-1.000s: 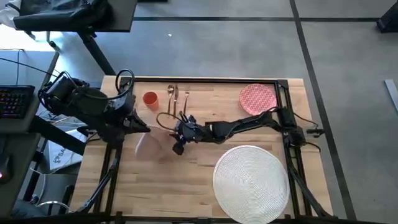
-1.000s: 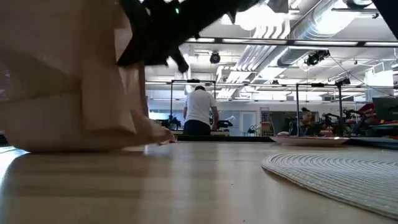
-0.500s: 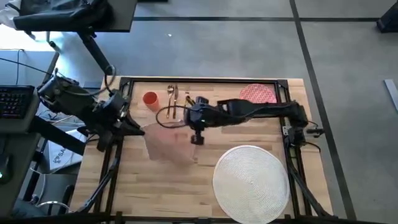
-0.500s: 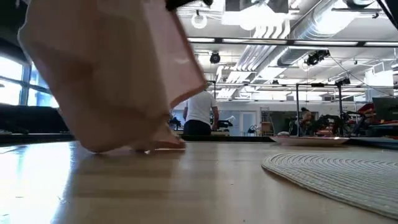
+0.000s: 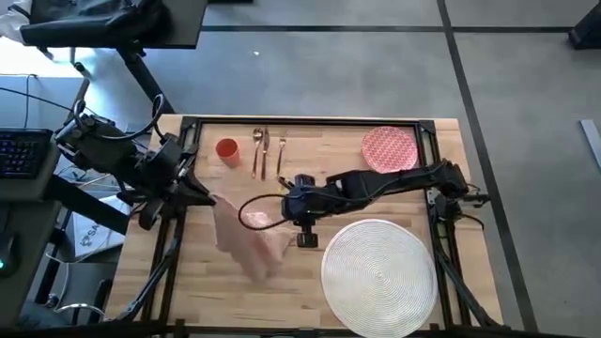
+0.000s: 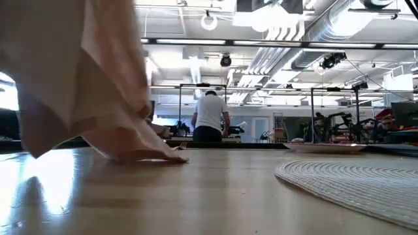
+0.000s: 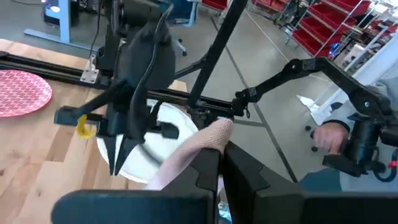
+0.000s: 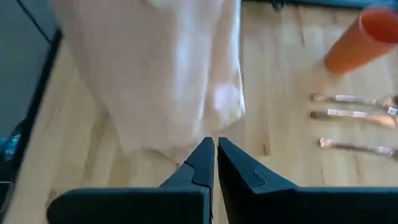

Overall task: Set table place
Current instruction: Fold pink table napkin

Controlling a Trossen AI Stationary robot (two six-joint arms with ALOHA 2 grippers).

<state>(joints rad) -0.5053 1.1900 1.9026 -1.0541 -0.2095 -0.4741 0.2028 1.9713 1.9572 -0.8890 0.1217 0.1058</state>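
Left jaws (image 5: 208, 195) pinching one corner of the napkin (image 5: 246, 237), dark fingers (image 7: 208, 171) pressed together on a fold of pink cloth at the left edge of the surface (image 5: 300, 282). Cloth draped down and away from those jaws, its lower end apparently resting on the wood, its upper part raised, as seen in the low view. Right jaws (image 5: 307, 239) out over the middle of the surface, just beside the napkin's far edge, fingers (image 8: 205, 158) pressed together; cloth lying just ahead of the tips, seemingly not caught between them, though hard to be sure. Round white placemat (image 5: 379, 275) flat just to the outer side of the right jaws, near the front edge. Red-patterned plate (image 5: 389, 148) well beyond the right jaws, at the far right corner, apart from the placemat. Orange-red cup (image 5: 226, 149) upright and gold cutlery (image 5: 267, 153) laid side by side at the far edge, between the two jaws and behind both, with the cup nearer the left jaws. Person (image 6: 209, 117) standing in the room behind.
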